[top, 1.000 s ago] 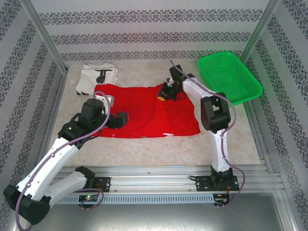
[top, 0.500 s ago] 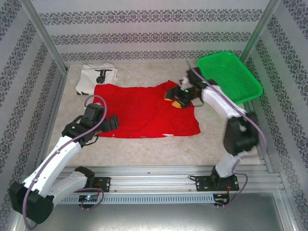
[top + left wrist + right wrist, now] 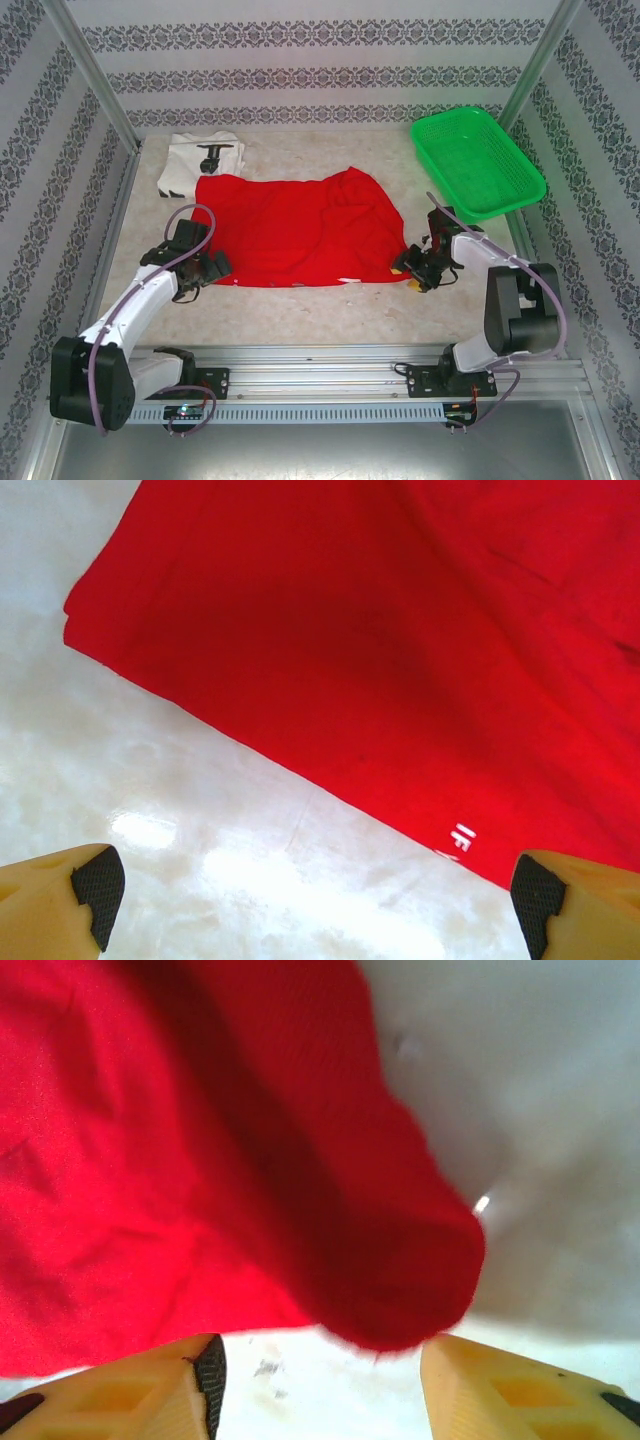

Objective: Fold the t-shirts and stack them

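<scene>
A red t-shirt (image 3: 300, 230) lies spread flat in the middle of the table, with a raised crease near its far right corner. A white t-shirt (image 3: 200, 160) with a black graphic lies folded at the back left, its near edge touching the red one. My left gripper (image 3: 213, 268) sits low at the red shirt's near left corner, open wide, with bare table between its fingers (image 3: 310, 900) and the red hem (image 3: 380, 630) just ahead. My right gripper (image 3: 408, 268) is at the near right corner, open, and the rounded red corner (image 3: 400, 1300) lies just beyond its fingertips (image 3: 320, 1390).
A green mesh basket (image 3: 478, 160) stands at the back right, apart from the shirt. Bare marbled tabletop (image 3: 320, 315) runs between the red shirt's near hem and the metal rail. Patterned walls and metal posts close in the sides.
My right gripper opened and swung from the red shirt's far right part to its near right corner. My left gripper drew back off the cloth toward the near left corner.
</scene>
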